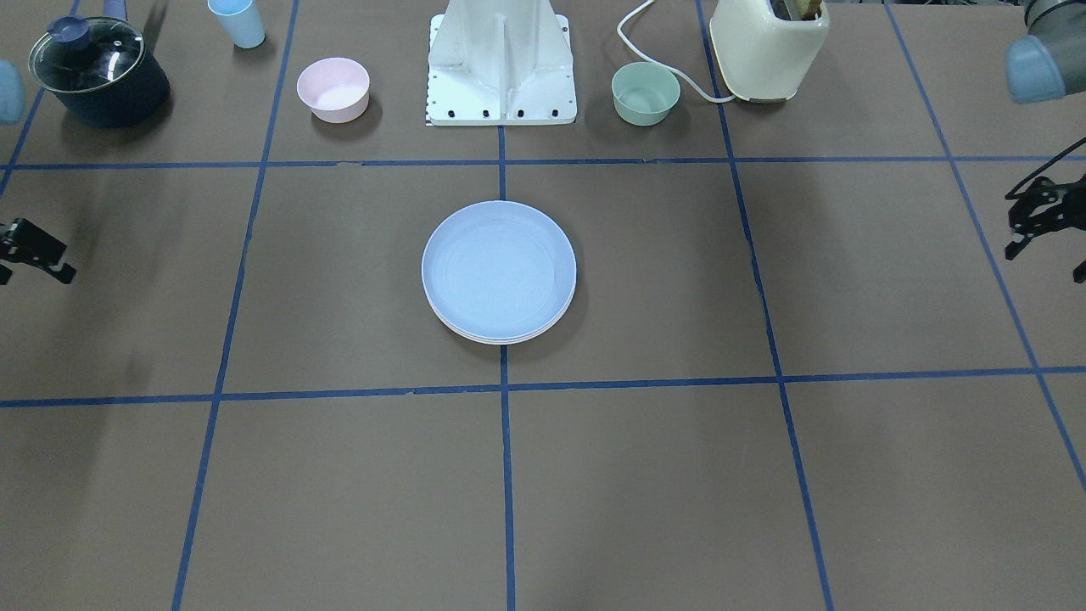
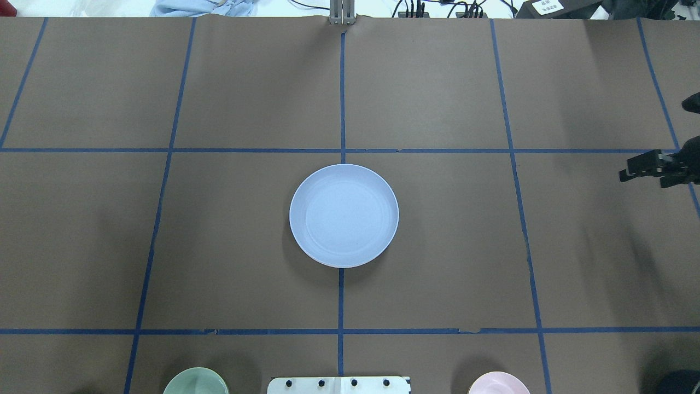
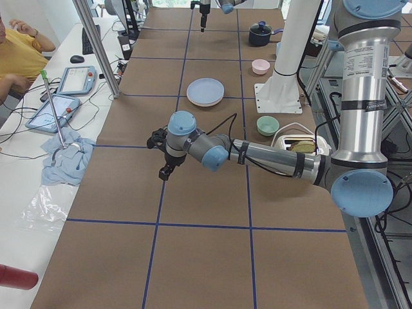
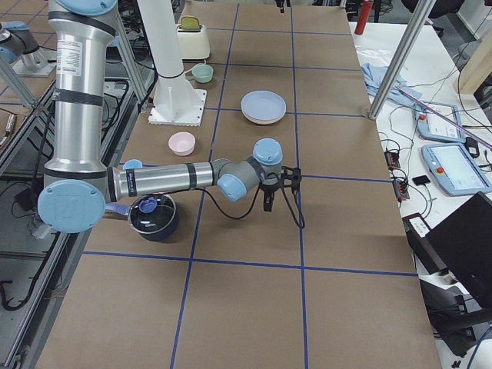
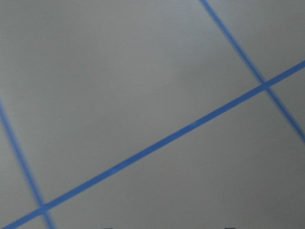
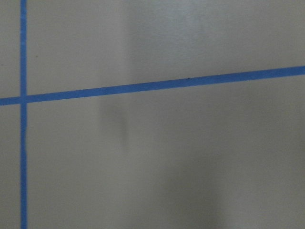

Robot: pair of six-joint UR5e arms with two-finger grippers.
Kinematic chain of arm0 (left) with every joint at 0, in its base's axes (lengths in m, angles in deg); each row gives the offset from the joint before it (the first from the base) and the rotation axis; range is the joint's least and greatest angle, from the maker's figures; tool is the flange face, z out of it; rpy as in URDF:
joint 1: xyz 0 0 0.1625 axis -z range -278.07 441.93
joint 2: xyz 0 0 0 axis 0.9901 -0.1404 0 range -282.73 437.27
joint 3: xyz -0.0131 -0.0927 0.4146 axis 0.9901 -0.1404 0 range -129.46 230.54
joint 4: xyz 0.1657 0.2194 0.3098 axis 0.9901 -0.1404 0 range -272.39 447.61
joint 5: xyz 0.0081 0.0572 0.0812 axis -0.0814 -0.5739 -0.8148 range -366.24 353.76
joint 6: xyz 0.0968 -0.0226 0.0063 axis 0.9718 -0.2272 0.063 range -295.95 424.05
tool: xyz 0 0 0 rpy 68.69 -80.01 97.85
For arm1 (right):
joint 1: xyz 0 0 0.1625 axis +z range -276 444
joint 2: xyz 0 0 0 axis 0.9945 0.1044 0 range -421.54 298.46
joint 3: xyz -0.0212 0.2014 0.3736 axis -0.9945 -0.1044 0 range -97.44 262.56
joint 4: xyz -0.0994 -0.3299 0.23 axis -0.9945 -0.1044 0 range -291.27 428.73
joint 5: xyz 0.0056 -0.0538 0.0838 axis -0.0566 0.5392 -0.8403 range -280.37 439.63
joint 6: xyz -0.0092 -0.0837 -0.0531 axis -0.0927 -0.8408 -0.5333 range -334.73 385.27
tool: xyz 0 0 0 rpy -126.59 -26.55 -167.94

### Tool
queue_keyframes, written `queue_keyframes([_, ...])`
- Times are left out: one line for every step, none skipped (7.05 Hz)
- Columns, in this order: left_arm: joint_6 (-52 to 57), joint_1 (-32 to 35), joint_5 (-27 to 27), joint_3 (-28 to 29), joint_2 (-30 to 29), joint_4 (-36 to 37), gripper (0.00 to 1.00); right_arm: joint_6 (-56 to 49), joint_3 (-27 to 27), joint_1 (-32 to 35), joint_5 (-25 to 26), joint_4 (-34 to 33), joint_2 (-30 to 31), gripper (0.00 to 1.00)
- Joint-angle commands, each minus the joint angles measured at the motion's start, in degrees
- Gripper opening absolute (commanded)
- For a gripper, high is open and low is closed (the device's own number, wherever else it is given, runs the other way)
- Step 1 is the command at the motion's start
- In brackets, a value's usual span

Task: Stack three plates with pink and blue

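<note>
A light blue plate [image 1: 499, 267] tops a stack of plates at the table's middle, also seen from overhead [image 2: 343, 214]. Pale rims of the plates beneath it peek out along the stack's near edge [image 1: 502, 339]; a pinkish edge shows under the blue plate [image 4: 261, 121] in the exterior right view. My left gripper [image 1: 1048, 229] hangs far off at the table's end, open and holding nothing. Equally far away at the opposite end, my right gripper [image 1: 25, 255] [image 2: 656, 169] is open and holds nothing.
Along the robot's side stand a small pink bowl [image 1: 333, 89], a small green bowl [image 1: 646, 93], a cream toaster [image 1: 768, 47], a lidded dark pot [image 1: 97, 72], a blue cup [image 1: 237, 21] and the white robot base [image 1: 502, 68]. A person [image 3: 13, 45] sits beside the table.
</note>
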Motion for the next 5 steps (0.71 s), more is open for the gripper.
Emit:
queue_keyframes([4.6, 6.0, 3.6, -0.1, 1.8, 2.7, 0.85, -17.5, -0.1, 8.4, -1.7, -11.0, 0.8, 1.0])
queue_keyframes([4.5, 8.2, 6.7, -0.2, 1.9, 2.7, 0.86, -18.1, -0.3, 9.1, -1.7, -12.2, 0.8, 1.0])
queue_keyframes([4.5, 11.6, 6.8, -0.9, 2.2, 2.7, 0.88, -18.1, -0.8, 9.2, -0.9, -12.3, 0.5, 1.0])
queue_keyframes([4.5, 12.5, 6.8, -1.0, 2.6, 2.5, 0.96, -18.2, -1.9, 10.1, -0.8, -12.4, -0.2, 1.0])
queue_keyframes([4.5, 12.6, 6.8, -1.1, 2.8, 2.5, 0.96, -20.2, -2.5, 11.3, -0.8, -13.5, -0.2, 1.0])
